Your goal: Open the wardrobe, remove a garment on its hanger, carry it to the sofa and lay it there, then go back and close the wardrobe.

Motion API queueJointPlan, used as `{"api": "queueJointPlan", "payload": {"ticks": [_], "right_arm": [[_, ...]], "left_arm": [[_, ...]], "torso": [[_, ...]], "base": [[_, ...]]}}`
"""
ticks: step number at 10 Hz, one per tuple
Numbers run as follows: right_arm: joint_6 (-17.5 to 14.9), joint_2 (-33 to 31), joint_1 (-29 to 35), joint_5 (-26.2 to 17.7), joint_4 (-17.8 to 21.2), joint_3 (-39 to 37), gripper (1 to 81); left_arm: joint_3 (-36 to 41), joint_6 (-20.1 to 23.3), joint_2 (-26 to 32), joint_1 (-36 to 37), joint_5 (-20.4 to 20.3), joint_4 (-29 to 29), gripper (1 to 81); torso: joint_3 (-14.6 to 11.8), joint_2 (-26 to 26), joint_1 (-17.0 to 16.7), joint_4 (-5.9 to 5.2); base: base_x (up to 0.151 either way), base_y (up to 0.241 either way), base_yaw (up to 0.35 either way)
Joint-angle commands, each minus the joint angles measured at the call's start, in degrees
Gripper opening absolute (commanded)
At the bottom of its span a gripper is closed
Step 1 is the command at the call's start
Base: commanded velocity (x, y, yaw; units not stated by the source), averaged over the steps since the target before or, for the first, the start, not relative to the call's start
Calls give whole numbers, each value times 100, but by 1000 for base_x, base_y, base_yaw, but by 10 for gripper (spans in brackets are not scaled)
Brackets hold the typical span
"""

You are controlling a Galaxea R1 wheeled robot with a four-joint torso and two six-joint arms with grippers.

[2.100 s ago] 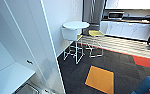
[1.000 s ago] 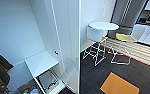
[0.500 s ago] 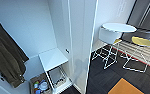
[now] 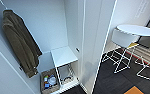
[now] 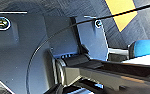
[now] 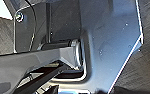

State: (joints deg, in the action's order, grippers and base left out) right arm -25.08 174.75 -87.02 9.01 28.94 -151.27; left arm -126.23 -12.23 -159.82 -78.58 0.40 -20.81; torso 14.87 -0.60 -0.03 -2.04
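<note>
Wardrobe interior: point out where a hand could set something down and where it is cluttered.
The white shelf is bare, bordered by the wardrobe back wall and its right side panel. The space right of the olive coat, above the shelf, is open for a hand. Below, the floor is crowded by a box of small items and a wire frame.

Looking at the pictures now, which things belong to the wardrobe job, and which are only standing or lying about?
Belonging to the job:
- tall white wardrobe, standing open

Only about:
- olive-brown coat hanging inside the wardrobe
- small white wire-legged table inside it
- box of small items on the wardrobe floor
- round white table outside
- white chair beside it
</note>
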Motion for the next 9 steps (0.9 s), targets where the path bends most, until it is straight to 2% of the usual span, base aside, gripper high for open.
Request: {"api": "queueJointPlan", "payload": {"ticks": [1, 3, 4, 5, 7, 9], "right_arm": [[-32, 71, 65, -426, 6, 29, 811], [-32, 80, 65, -435, -11, 29, 811], [-32, 80, 65, -435, -11, 29, 811], [-32, 80, 65, -435, -11, 29, 811], [-32, 71, 39, -435, -11, 29, 811], [-32, 71, 39, -435, -2, 20, 811]], "left_arm": [[20, 19, 64, 180, 303, -72, 811], [-42, 19, 64, 163, 303, -64, 811], [-77, 19, 46, 154, 294, -72, 811], [-86, 19, 37, 154, 294, -64, 811], [-156, 19, -24, 154, 303, -72, 811], [-279, 19, -112, 154, 311, -72, 811]], "torso": [[0, 0, 3, 0], [-577, 0, 3, 2], [-640, 0, 3, 2], [-221, 0, 3, 2], [-500, -7, 3, 2], [-561, -9, 3, 0]], "base": [[0, 0, 328], [0, 0, 328], [0, 0, 329], [0, 0, 328], [0, 0, 315], [0, 0, 308]]}}
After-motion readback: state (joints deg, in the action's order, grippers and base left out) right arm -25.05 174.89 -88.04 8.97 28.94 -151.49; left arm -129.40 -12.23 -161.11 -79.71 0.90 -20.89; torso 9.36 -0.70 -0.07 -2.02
